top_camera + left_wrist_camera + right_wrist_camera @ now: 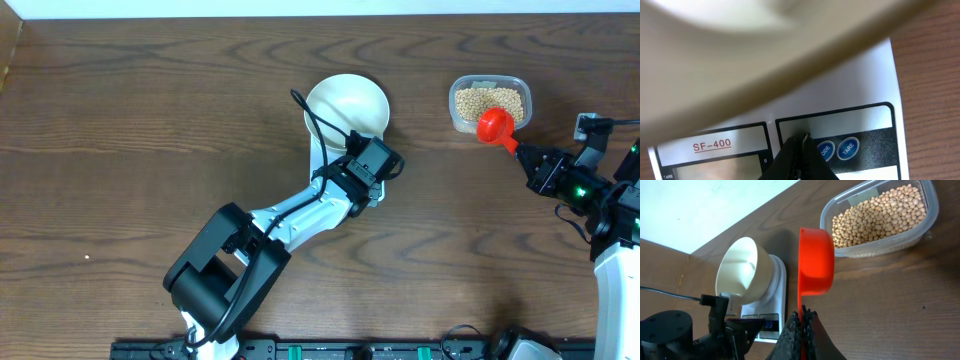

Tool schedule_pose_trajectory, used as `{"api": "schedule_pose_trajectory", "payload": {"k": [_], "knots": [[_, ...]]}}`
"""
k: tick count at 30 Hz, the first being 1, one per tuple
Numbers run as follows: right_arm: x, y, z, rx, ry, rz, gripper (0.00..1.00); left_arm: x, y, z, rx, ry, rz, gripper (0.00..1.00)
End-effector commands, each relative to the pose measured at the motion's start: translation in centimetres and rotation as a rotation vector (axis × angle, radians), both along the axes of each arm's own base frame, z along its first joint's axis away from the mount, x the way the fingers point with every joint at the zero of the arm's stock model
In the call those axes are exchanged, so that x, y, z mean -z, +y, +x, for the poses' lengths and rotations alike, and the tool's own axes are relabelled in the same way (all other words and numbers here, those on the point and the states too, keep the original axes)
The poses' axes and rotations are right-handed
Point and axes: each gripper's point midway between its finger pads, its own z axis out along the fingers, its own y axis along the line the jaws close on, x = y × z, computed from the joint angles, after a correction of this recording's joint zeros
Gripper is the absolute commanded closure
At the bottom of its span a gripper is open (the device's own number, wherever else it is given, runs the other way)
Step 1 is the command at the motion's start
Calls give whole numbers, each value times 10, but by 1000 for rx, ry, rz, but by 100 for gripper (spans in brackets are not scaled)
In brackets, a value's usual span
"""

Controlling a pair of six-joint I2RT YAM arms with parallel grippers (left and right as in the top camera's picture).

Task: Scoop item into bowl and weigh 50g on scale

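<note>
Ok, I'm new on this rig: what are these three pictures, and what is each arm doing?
One picture looks down from above the table; the other two come from a small camera on each arm's wrist.

There are two robot arms, each ending in a two-finger gripper. The left gripper is shut and empty, its tips down at the scale's buttons, by the one marked MODE. An empty white bowl sits on that scale.

The right gripper is shut on the handle of a red scoop, which looks empty and sits beside a clear tub of beans.

No beans are in the bowl.
</note>
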Motion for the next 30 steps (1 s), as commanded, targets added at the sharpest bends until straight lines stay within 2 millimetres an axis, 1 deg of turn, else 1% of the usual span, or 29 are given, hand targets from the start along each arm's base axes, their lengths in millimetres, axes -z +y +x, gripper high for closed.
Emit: {"api": "schedule_pose_trajectory", "payload": {"k": [1,4,10,15,18,27,30], "knots": [[-1,-2,1,-6,-9,-17,99,58,21,-34,33,176,76,93],[-1,-2,1,-6,-9,-16,99,59,22,-35,33,179,80,93],[-1,-2,1,-6,-9,-17,99,59,38,-36,-16,177,142,93],[-1,-2,1,-6,-9,-16,99,59,39,-37,-19,177,150,93],[-1,-2,1,-6,-9,-16,99,58,48,-35,-60,159,184,93],[-1,-2,1,-6,-9,-16,99,58,48,-34,-61,157,184,92],[-1,-2,1,-6,-9,-16,99,57,45,-32,-59,147,169,93]]}}
